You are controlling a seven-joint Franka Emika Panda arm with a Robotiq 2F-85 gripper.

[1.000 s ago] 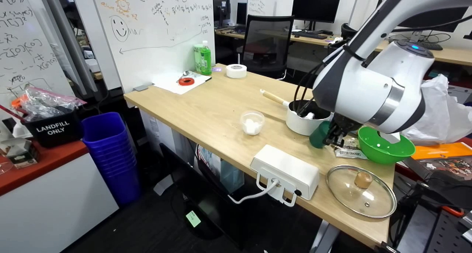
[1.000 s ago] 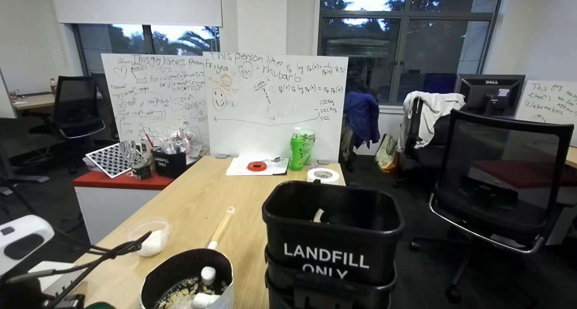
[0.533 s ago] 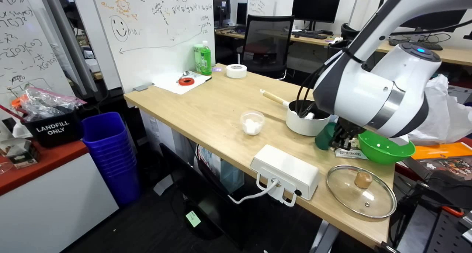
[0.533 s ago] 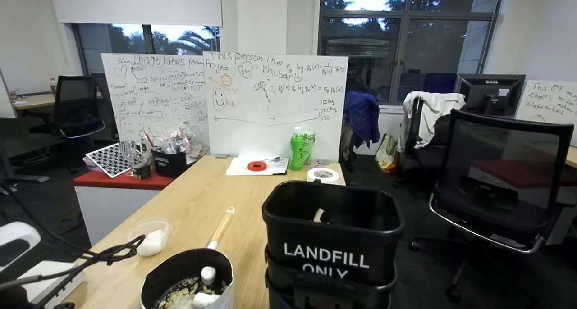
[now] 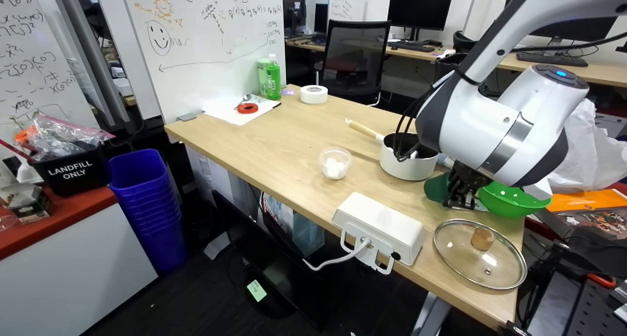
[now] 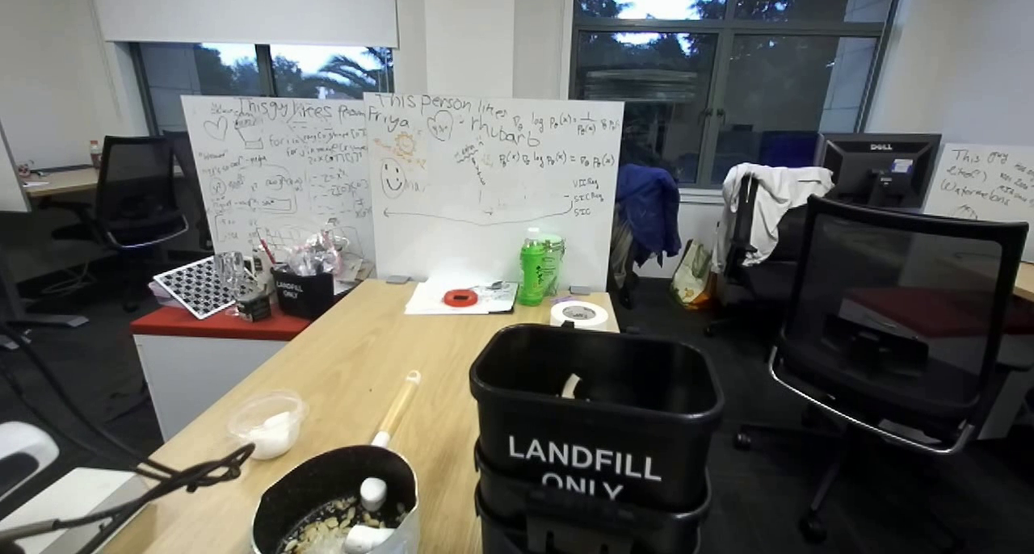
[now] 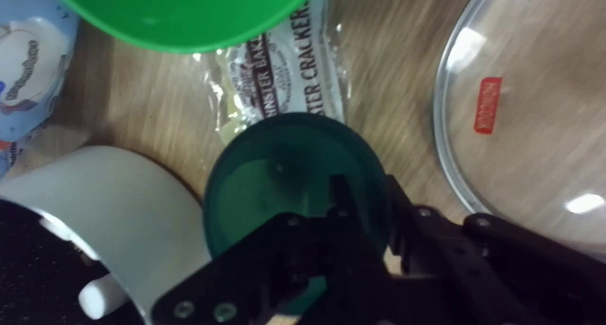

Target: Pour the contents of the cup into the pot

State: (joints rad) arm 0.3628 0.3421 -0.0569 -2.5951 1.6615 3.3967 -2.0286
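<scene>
Along one short edge of the tabletop (image 5: 279, 140), shows a whiteboard (image 5: 210, 42). Toward the opposite edge, just beside the white pot (image 5: 404, 167), straddles the rim of the green cup (image 7: 246, 187) with the claw (image 7: 367, 185) slightly parted, one finger inside, one outside. Carries a glass lid (image 5: 480, 262) at that end's corner, a bright green bowl (image 5: 512, 204) nearby.

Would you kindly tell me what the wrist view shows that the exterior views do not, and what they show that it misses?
Only the wrist view: readable lettering on the cracker packet and printing on the red label of the glass lid.

Only the exterior views (both): the smiley-face whiteboard, the white tape roll and the wooden handle of the pot.

Shared: the pot's wall, in all three; the green cup, glass lid and bright green bowl, in the wrist view and an exterior view.
</scene>
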